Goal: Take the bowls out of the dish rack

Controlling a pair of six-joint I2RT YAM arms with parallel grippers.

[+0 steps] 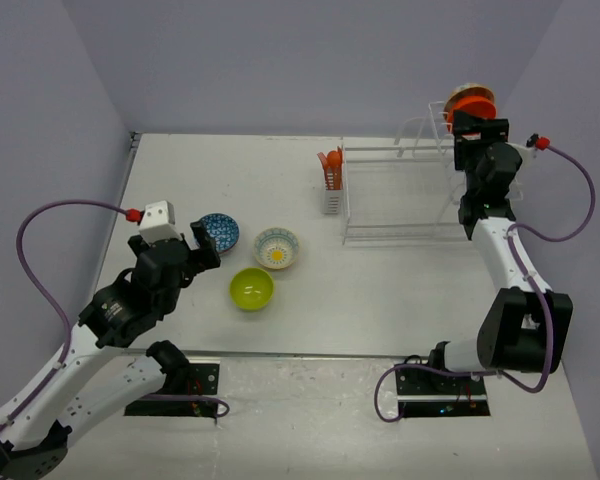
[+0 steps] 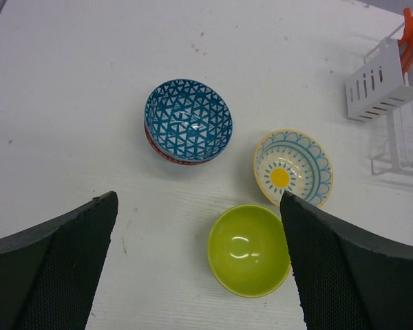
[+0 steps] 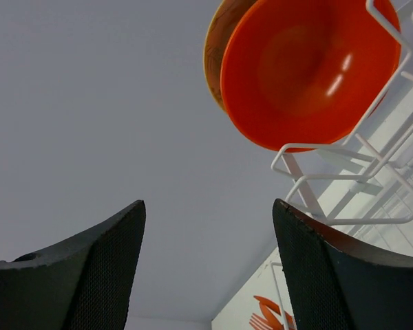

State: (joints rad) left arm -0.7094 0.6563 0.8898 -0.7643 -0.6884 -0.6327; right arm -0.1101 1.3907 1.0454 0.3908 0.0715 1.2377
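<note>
Four bowls stand on the table at the left: a blue-patterned bowl [image 1: 218, 232] [image 2: 188, 120] nested in a red one, a cream bowl with a yellow centre [image 1: 277, 248] [image 2: 293, 168] and a lime-green bowl [image 1: 251, 288] [image 2: 249, 249]. My left gripper [image 1: 204, 250] [image 2: 198, 201] is open and empty, held above the table just left of the blue bowl. The white wire dish rack [image 1: 400, 190] [image 3: 330, 172] stands at the back right. In its raised section an orange bowl [image 1: 470, 103] [image 3: 310, 69] stands on edge, with a brownish bowl [image 3: 219, 34] behind it. My right gripper [image 1: 477, 126] [image 3: 208, 206] is open and empty, just in front of the orange bowl.
The white caddy with orange utensils [image 1: 331, 180] [image 2: 385, 82] hangs on the rack's left end. The flat part of the rack holds nothing I can see. Purple walls close in the table on the left, back and right.
</note>
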